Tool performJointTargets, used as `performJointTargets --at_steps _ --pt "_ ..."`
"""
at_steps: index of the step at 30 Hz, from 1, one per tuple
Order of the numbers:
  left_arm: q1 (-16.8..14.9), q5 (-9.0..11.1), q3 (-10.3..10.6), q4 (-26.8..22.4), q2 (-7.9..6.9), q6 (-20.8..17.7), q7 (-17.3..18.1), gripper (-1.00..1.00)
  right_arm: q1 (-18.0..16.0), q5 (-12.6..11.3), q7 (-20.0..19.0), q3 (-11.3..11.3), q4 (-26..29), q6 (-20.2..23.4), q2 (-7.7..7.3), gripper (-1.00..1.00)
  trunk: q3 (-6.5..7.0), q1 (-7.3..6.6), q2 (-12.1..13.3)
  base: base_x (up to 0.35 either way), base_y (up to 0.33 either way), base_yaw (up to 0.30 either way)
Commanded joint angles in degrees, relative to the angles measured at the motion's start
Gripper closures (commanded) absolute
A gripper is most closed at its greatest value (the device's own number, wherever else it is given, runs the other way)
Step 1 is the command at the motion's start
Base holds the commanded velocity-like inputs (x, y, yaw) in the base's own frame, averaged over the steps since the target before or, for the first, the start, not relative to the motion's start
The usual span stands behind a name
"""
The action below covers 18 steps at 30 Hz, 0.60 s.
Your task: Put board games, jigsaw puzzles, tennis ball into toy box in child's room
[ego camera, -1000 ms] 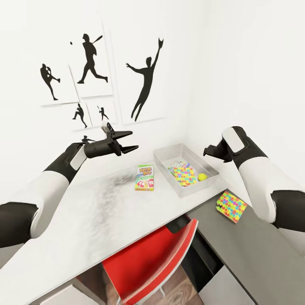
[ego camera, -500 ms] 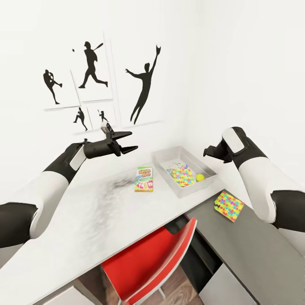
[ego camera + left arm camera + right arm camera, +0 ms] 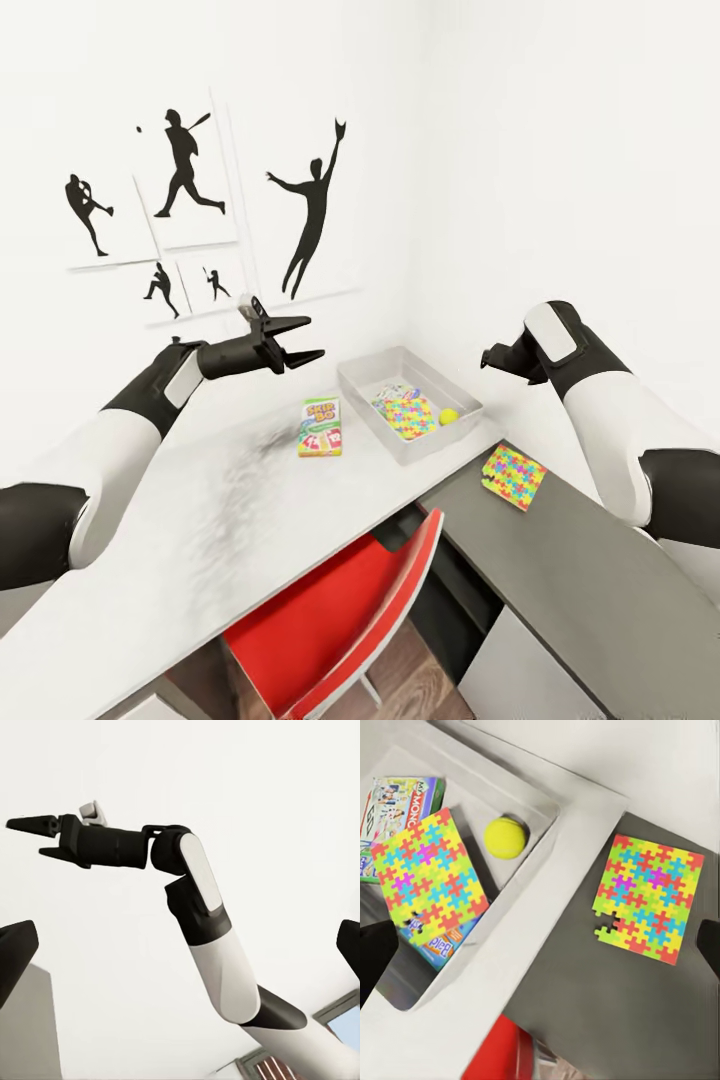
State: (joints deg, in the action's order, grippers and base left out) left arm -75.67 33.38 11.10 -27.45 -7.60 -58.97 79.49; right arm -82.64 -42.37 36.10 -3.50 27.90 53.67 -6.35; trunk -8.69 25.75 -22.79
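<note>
Pale grey shallow toy box [image 3: 462, 407] on the long pale table [image 3: 200, 520], holding three flat things and one yellow tennis ball [image 3: 505, 838]: a multicoloured jigsaw sheet [image 3: 431, 875], a "MONO…" game box [image 3: 397, 799] (title cut off), a blue box [image 3: 442, 942] beneath. Outside: one "SKIP-BO" box [image 3: 321, 427] beside the tray, one second puzzle sheet [image 3: 513, 476] on the dark desk top. Left gripper [image 3: 300, 340] spread open, empty; right gripper [image 3: 492, 357] state unclear.

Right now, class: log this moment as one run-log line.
toy box: tennis ball, puzzle, two games in | Skip-Bo game, second puzzle out on table | left gripper open, empty
</note>
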Motion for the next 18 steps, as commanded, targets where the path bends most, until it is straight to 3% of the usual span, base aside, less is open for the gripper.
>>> performJointTargets --at_steps 1,9,18 --pt "-0.01 0.11 0.28 0.03 -0.06 -0.54 0.31 -1.0 -0.06 -0.59 0.46 -0.35 0.04 0.08 -0.05 -1.0 -0.1 0.03 -0.13 -0.05 0.048 -0.065" --pt "1.09 0.03 0.26 0.03 -0.13 0.19 0.29 -1.0 -0.14 -0.63 0.39 -0.37 0.05 -1.5 0.01 -1.0 -0.05 0.03 -0.13 -0.034 0.028 -0.051" --pt "1.91 -2.39 0.25 0.03 -0.5 0.41 0.29 -1.0 -0.15 -0.68 0.38 -0.39 0.03 -2.08 0.1 -1.0 -0.04 0.03 -0.13 -0.123 0.147 -0.237"
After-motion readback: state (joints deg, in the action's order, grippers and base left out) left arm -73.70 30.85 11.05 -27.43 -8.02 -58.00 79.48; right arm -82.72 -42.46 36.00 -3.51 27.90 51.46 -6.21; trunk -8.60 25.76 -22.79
